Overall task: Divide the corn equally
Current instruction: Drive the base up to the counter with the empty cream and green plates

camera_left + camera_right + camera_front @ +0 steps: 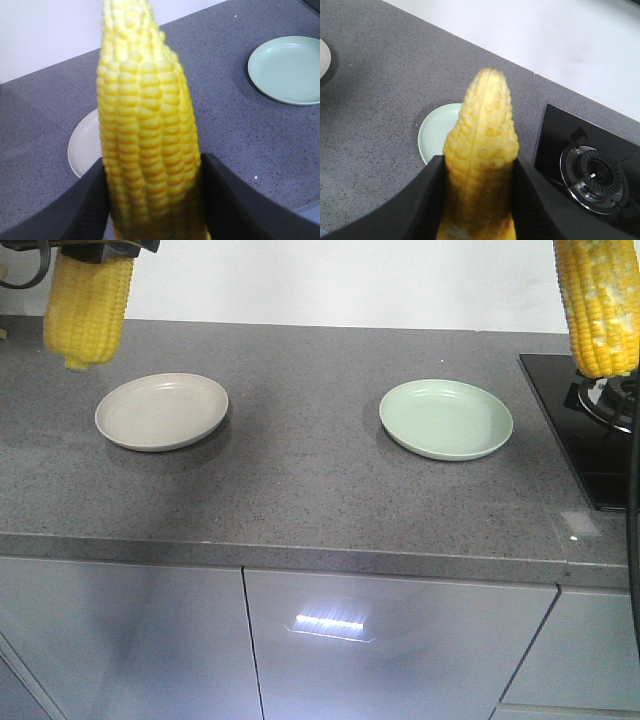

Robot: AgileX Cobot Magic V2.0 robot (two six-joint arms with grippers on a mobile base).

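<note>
- Front view: left cob (88, 310) and right cob (600, 305) both cut by top edge, upper ends unseen
- Left wrist view: left cob's lower end blurred; cob hides right part of beige plate (85, 145)
- Right wrist view: right cob covers part of green plate (436, 135); hob (555, 130) cut by right edge

A black gas hob (572, 455) sits, apparently inset, at the grey countertop's (300, 490) right end.
</note>
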